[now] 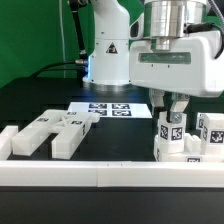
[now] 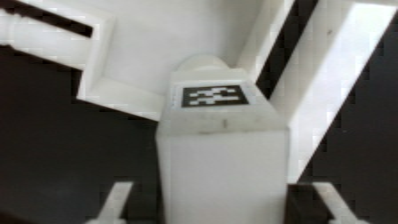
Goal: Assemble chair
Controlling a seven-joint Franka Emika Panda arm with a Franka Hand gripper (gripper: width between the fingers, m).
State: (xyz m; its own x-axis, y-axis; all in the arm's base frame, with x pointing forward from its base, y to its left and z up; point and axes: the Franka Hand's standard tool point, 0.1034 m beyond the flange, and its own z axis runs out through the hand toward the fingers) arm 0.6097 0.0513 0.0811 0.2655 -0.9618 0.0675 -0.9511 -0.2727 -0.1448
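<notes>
Several loose chair pieces (image 1: 50,135) sit on the desk (image 1: 30,100) at the exterior view's left, lying flat, well apart from the hand and not in play right now. Mid-frame is the marker board (image 1: 108,108), flat on the desk, nothing on it. At the exterior view's right, the hand (image 1: 172,112) hangs straight over the upright chair piece (image 1: 170,140), which stands on end near the front rail (image 1: 110,175). Key relation: the piece is directly under the hand with its top end between the fingers, and its long axis is vertical, in line with the hand's own axis, so any lift or lowering is a straight vertical move with no reorientation. Wrist view confirms: the piece (image 2: 217,150) fills the centre, its tag (image 2: 214,96) facing the camera, fingers (image 2: 119,200) flanking it on both sides. I read the hand as clenched on the piece, jaws narrow around it. More white chair parts lie close behind it in the wrist view; can't tell if they touch it. Far right, another tagged piece (image 1: 212,135) stands just beside the gripped one. That's the clearance to watch, my guess, if the piece gets shifted sideways.
</notes>
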